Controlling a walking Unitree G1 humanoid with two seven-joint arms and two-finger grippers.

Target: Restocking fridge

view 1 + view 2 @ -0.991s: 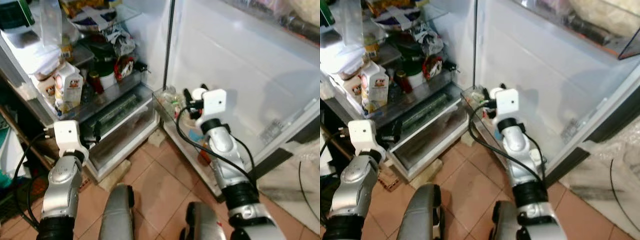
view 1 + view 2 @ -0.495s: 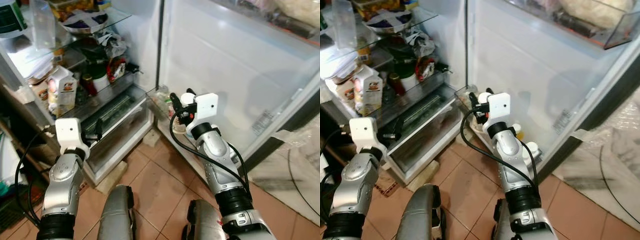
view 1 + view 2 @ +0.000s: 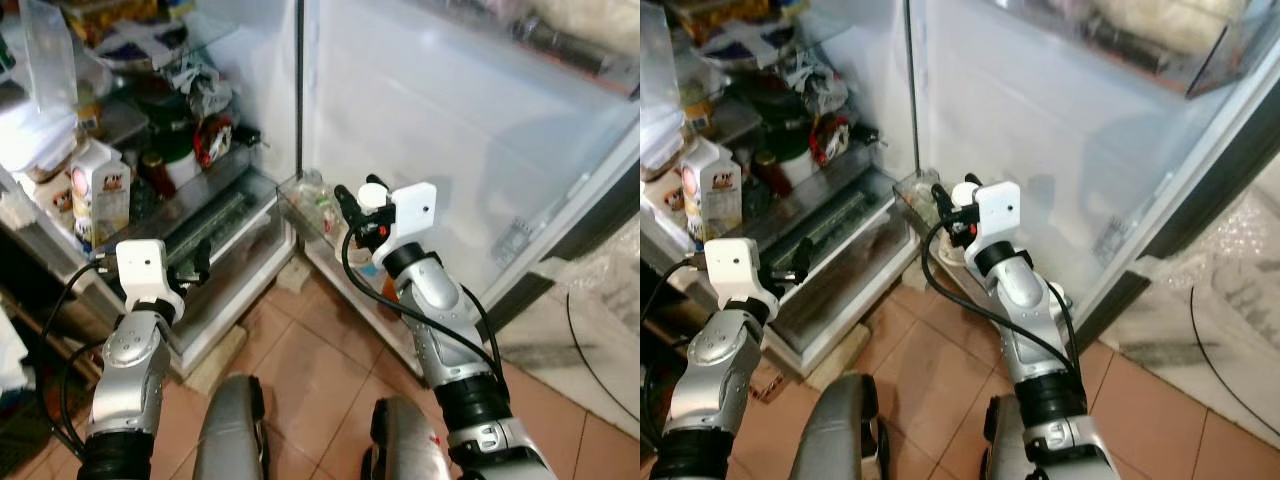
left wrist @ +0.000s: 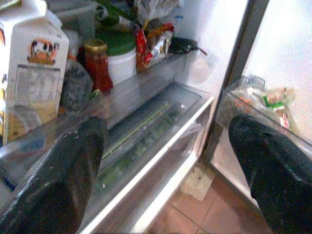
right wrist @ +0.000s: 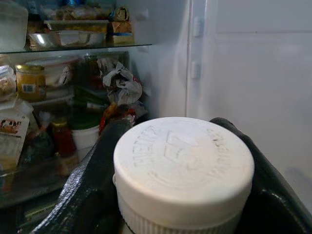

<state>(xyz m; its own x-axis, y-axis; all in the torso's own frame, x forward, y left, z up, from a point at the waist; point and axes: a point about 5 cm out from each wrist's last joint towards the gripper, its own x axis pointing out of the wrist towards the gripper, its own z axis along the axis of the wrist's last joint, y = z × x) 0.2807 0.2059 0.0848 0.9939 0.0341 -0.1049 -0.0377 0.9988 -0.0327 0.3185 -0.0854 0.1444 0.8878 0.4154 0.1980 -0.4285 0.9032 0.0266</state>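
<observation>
My right gripper (image 3: 360, 207) is shut on a bottle with a white ribbed cap (image 5: 183, 165); its black fingers (image 5: 90, 187) press on both sides of the cap. It is held low in front of the open fridge door, just by the clear door bin (image 3: 312, 197). The bottle's body is hidden below the cap. My left gripper (image 4: 165, 126) is open and empty, and it is level with the crisper drawer (image 4: 146, 134) under the lowest glass shelf.
On the fridge shelf stand a milk carton (image 3: 99, 195), a red jar (image 4: 97, 64) and a green-lidded white tub (image 4: 122, 59). Bags and bowls crowd the upper shelves. The white door (image 3: 470, 130) stands open on the right. Below is a tiled floor (image 3: 310, 350).
The whole picture has shifted, so the camera moved. The right gripper keeps its hold on the bottle by the door bin. The left gripper stays open before the drawer.
</observation>
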